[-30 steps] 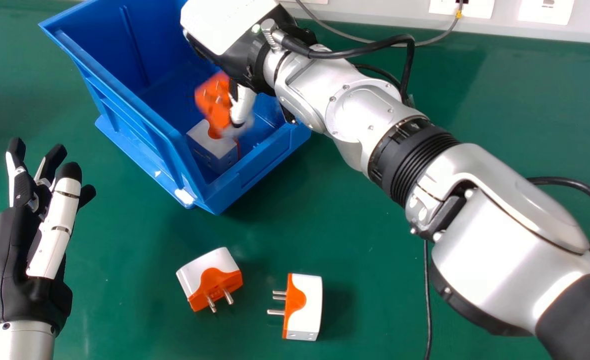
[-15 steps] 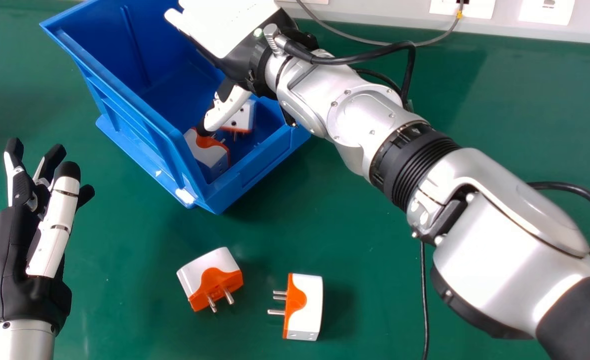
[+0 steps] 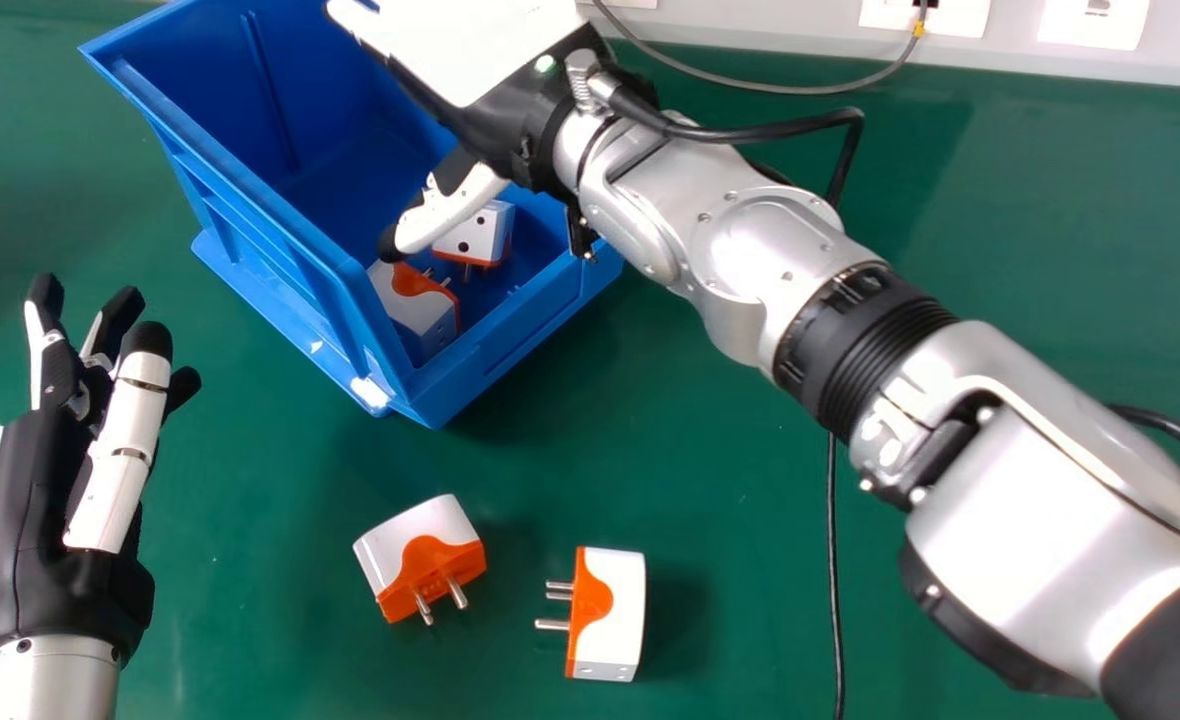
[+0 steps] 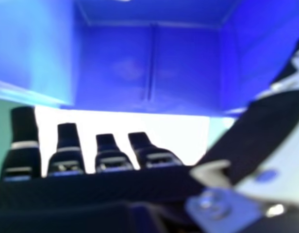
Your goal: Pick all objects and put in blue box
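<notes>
R hand released over blue box, 2 pcs in, 2 out

I've got my right robot hand [image 3: 495, 120] over the deep blue plastic box [image 3: 510, 345], far side, L of ctr on the green tabletop [image 3: 730, 560]. Fingers extended, nothing gripped; thumb stretched out above the pcs inside, can't tell if it's touching. In the box, near end: one white-and-orange plastic plug adapter [image 3: 430, 310], pins up, and a second white-and-orange adapter [image 3: 490, 235] just beside it, on the far R side, pins down. Near side, ctr, 2 more on the tabletop, apart: a white-and-orange block adapter w/ metal pins [image 3: 430, 530] on the L, and another white-and-orange block adapter [image 3: 622, 610] on the R, pins pointing L. My left robot hand [image 3: 50, 520], near L, is empty, fingers relaxed.
</notes>
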`<state>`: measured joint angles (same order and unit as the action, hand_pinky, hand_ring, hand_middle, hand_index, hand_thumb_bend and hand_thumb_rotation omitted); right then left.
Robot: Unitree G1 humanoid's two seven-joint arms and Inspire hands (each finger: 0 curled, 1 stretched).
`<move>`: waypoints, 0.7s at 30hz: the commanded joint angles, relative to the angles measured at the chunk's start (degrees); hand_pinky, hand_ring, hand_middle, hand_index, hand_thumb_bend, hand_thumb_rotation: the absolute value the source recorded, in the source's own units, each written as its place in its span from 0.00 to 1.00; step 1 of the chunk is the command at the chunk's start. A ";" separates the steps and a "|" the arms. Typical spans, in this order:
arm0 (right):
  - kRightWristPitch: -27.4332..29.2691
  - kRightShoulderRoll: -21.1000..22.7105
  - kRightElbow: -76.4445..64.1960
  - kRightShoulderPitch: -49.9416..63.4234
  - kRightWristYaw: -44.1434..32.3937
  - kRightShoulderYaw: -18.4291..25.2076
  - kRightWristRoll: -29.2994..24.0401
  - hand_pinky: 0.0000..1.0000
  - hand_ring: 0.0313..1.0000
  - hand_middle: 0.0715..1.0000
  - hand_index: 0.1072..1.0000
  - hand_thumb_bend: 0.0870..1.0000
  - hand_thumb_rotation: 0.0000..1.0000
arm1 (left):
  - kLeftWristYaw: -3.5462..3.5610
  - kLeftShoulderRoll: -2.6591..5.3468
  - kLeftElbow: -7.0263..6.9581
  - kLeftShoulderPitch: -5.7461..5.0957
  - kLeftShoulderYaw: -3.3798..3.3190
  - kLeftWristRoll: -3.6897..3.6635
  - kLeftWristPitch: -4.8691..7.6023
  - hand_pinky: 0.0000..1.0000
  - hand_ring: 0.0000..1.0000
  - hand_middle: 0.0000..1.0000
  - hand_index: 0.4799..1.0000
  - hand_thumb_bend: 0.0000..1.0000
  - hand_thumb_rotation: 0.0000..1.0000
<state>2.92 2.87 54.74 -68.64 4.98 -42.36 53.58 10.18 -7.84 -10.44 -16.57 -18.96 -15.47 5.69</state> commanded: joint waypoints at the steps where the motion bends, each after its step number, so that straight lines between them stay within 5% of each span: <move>1: 0.37 2.64 -6.10 1.08 -0.26 1.50 -0.59 0.75 0.89 0.95 0.92 0.58 0.48 | 0.88 -0.82 0.38 0.32 -0.25 0.36 2.44 0.90 0.96 0.98 0.95 0.35 0.64; 6: -0.49 9.51 -25.37 8.71 -4.31 4.94 -0.46 0.75 0.88 0.94 0.90 0.55 0.37 | 1.89 -1.15 2.24 1.11 -0.34 0.53 4.21 0.90 0.97 0.99 0.97 0.37 0.65; 13: -3.52 15.28 -50.29 21.20 -11.81 12.42 -2.26 0.77 0.88 0.92 0.89 0.53 0.31 | 3.23 -1.62 4.89 2.47 -0.67 -0.22 5.24 0.90 0.97 0.99 0.99 0.40 0.64; 21: -7.25 16.77 -76.70 40.63 -15.61 20.72 -3.63 0.77 0.86 0.90 0.88 0.55 0.22 | 2.98 -1.97 4.76 2.72 -0.30 0.86 5.17 0.90 0.98 0.99 0.99 0.42 0.63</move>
<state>-3.71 19.21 -15.59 -31.39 -10.26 -24.07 50.20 13.03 -8.94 -4.99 -14.10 -19.06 -15.07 9.54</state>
